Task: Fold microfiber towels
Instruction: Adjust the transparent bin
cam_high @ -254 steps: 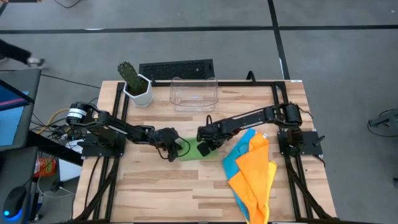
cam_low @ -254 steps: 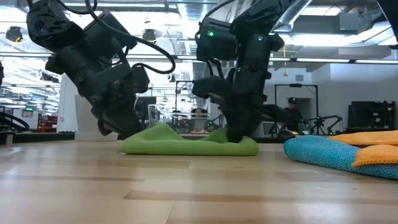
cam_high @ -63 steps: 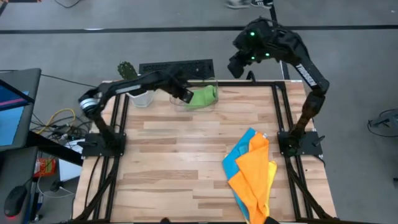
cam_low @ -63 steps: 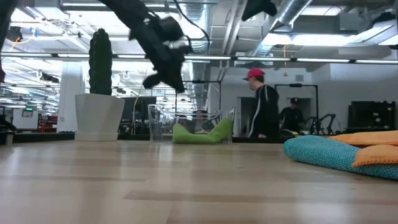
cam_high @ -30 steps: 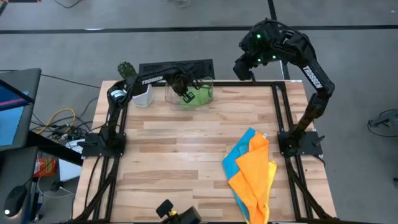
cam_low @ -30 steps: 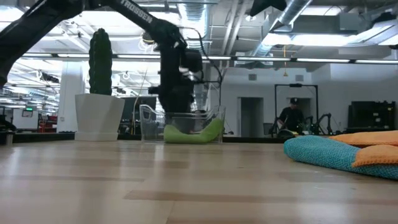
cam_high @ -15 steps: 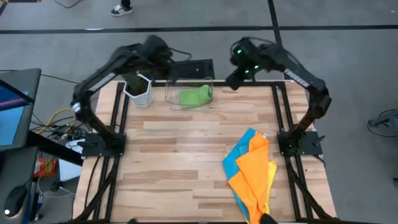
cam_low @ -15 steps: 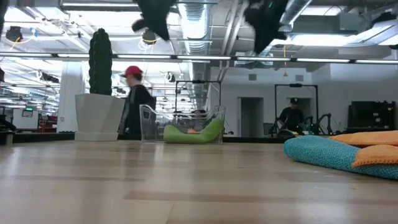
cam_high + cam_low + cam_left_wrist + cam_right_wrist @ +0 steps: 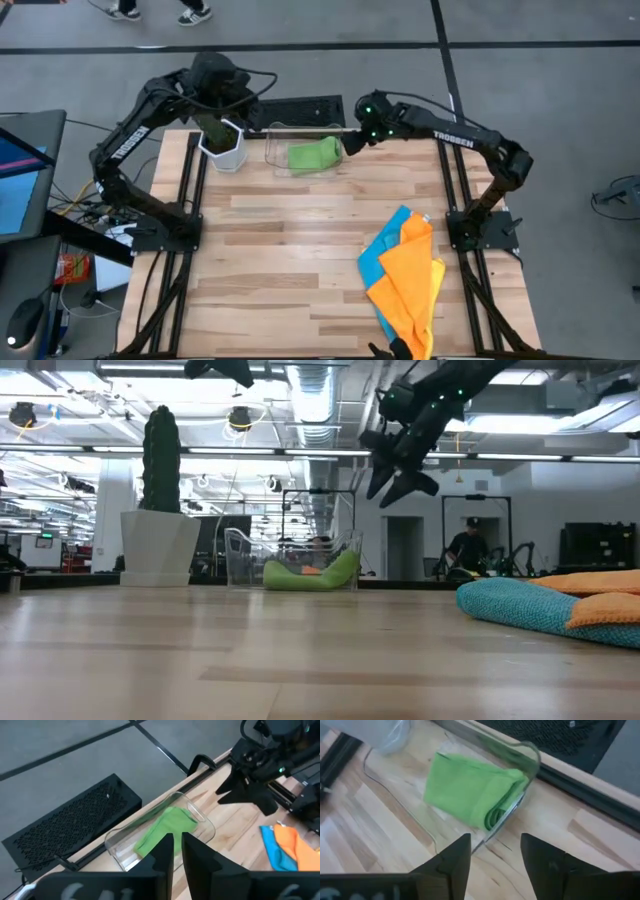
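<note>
Right gripper hangs with fingers spread, empty, just beside the clear bin holding the folded green towel.
Left gripper, fingers nearly together and holding nothing, is raised above the potted cactus; orange towel and blue towel lie piled on the table.

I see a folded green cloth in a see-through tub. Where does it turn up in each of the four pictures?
High view: the folded green microfiber cloth lies at the table's far edge, middle.
Low view: far back, left of centre.
Left wrist view: mid-picture, just beyond the dark fingers.
Right wrist view: upper middle.
Shared landmark: the clear plastic bin around it, seen in all four.
</note>
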